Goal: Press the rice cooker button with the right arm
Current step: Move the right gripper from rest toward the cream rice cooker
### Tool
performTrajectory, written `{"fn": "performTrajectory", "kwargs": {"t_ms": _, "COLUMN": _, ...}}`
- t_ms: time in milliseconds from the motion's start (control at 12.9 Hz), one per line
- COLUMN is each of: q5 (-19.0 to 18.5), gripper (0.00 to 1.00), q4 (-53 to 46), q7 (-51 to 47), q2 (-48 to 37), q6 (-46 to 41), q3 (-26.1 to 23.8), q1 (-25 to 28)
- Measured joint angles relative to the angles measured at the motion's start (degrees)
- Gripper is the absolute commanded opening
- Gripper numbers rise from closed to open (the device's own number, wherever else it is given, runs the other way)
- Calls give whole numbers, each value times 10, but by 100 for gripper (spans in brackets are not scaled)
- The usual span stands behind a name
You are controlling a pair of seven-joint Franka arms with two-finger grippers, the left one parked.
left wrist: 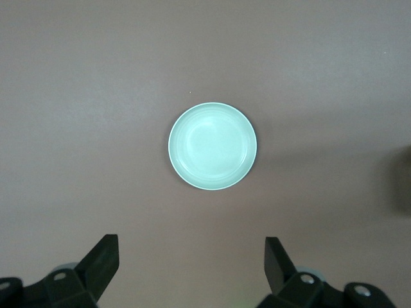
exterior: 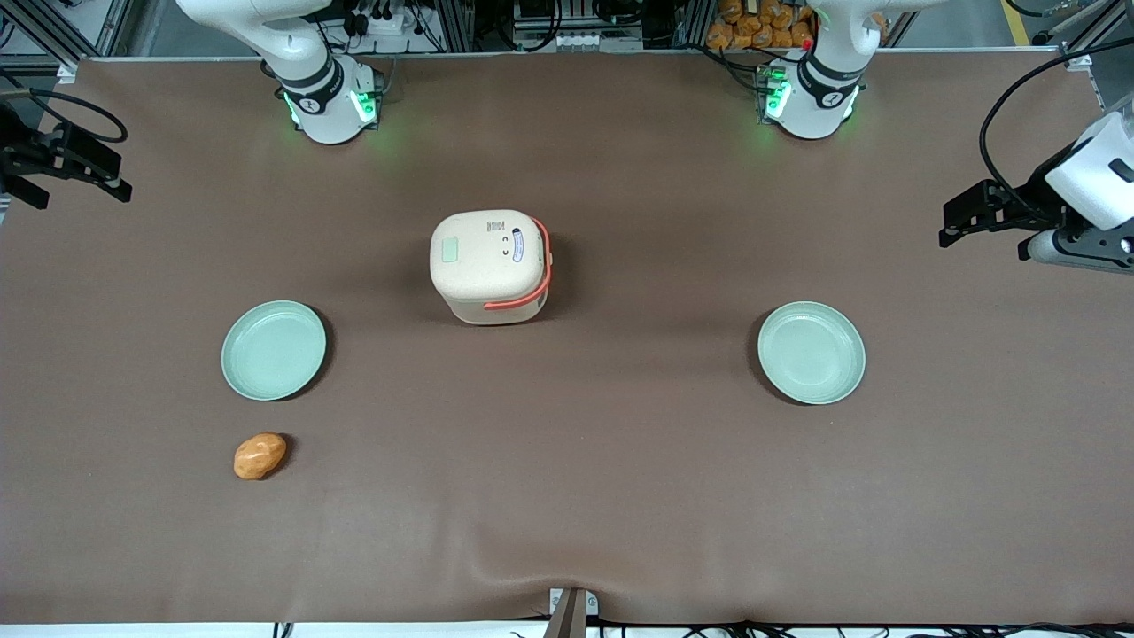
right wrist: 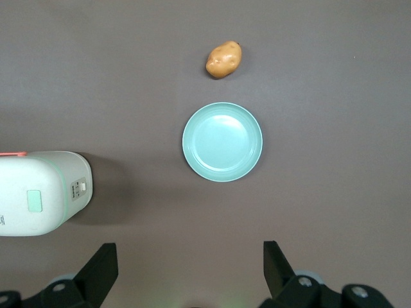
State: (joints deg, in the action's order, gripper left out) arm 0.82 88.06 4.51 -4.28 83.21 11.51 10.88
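Rice cooker (exterior: 490,265) sits mid-table, lid closed, mint button (exterior: 449,251) on top untouched. Right arm's gripper (right wrist: 186,273) hovers high, fingers spread wide, holding nothing, well apart from cooker, over green plate (right wrist: 222,142). Basically nothing done yet; whole approach and press left.

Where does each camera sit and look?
Front view: high above the table, looking down on rice cooker; arm bases show.
Right wrist view: at the working arm's end of the table, looking down on plate, potato, button; open tool shows.
Left wrist view: on parked arm, looking down on other plate; parked tool shows.
Front and right wrist views share cooker and potato.
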Motion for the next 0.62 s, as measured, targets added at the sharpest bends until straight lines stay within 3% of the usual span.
{"fn": "performTrajectory", "kwargs": {"t_ms": 621, "q5": 1, "gripper": 100, "q4": -5, "q7": -5, "q2": 0, "q6": 0, "q3": -4, "q1": 0}}
